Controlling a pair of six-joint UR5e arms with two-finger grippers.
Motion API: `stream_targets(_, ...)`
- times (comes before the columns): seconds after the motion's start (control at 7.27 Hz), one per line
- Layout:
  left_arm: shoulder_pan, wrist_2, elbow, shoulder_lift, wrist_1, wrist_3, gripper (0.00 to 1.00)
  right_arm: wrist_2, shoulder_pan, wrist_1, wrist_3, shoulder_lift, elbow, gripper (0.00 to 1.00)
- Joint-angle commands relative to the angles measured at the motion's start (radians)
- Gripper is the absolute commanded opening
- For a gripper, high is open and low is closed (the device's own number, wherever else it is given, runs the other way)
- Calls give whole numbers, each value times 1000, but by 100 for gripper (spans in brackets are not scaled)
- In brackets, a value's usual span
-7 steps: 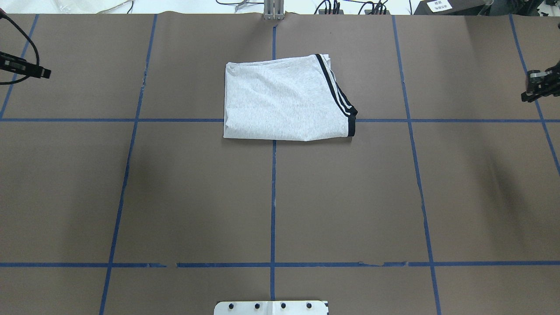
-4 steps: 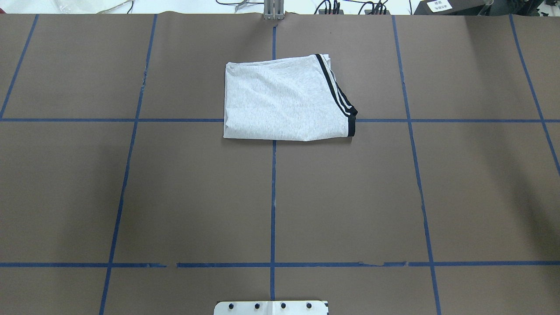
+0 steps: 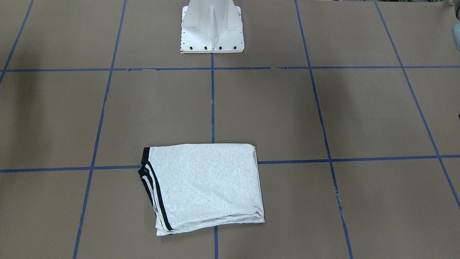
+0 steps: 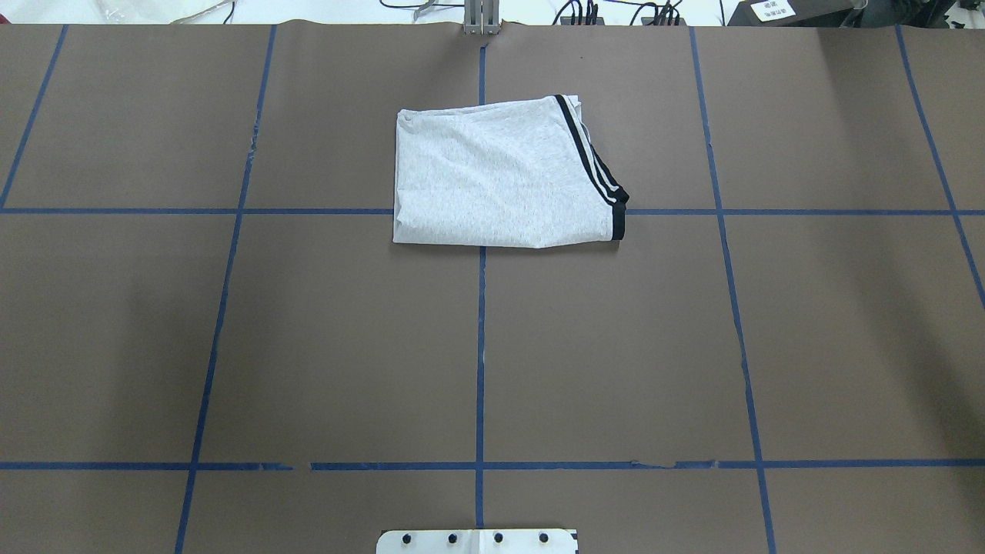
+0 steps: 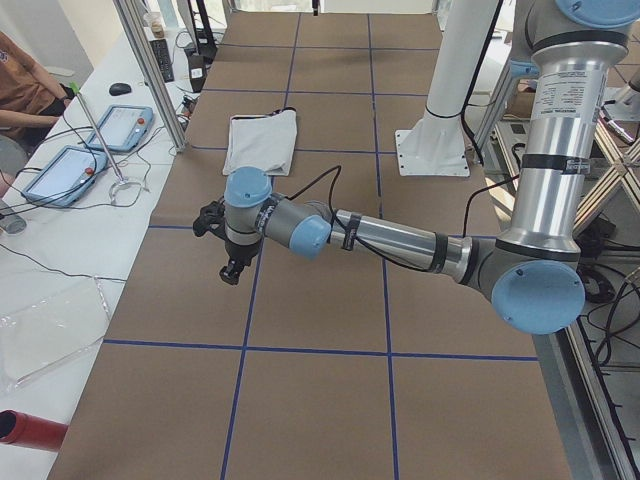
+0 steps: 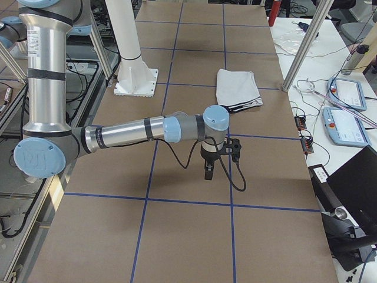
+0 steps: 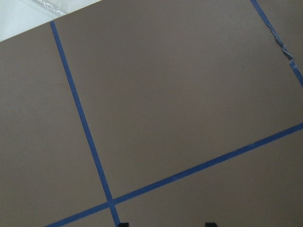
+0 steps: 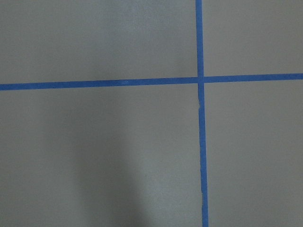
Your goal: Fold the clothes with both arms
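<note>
Closest to the robot, by the white base plate (image 4: 477,541), nothing is at risk, since that stretch of the tabletop (image 4: 308,346) shows only brown covering and blue tape lines (image 4: 480,362). Further out, the left arm (image 5: 390,238) and the right arm (image 6: 123,134) reach toward opposite ends of the table. The left gripper (image 5: 232,268) and the right gripper (image 6: 208,170) hang pointing down over bare covering, each well apart from the garment. Only the side views show them, but their jaws are released, and neither has cloth in it. Between them, in the far half of the tabletop, the T-shirt (image 4: 492,181) lies across the centre tape line. It is folded into a rough rectangle, grey side up, with its black stripes (image 4: 592,165) running down the edge on the robot's right. The folding looks finished or close to it, so the likeliest trouble is undoing it. An arm crossing low over the bundle could drag the top layer and open the fold. If another fold is wanted, the stacked loose edges (image 3: 233,217) on the side away from the robot are the weak spot. Jaws that pinch only the upper layer would peel it back and leave the rest behind. Two arms lifting unevenly would skew the rectangle or spill the striped sleeve edge, which already pokes past the corner. A pinch pressed too hard might also catch the covering under the cloth.
</note>
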Motion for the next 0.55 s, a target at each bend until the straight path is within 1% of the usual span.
stream_targets(0.0,-4,-8,-1,27,-4,-1,100,18,17,5,6,-12,0,100)
stream_targets(0.28,-7,-6,-4,26,-9,-4,100,12,18,7,9,-13,6,100)
stream_targets(0.41,-7,-6,-30,29,-9,-7,100,13,18,7,9,-15,6,100)
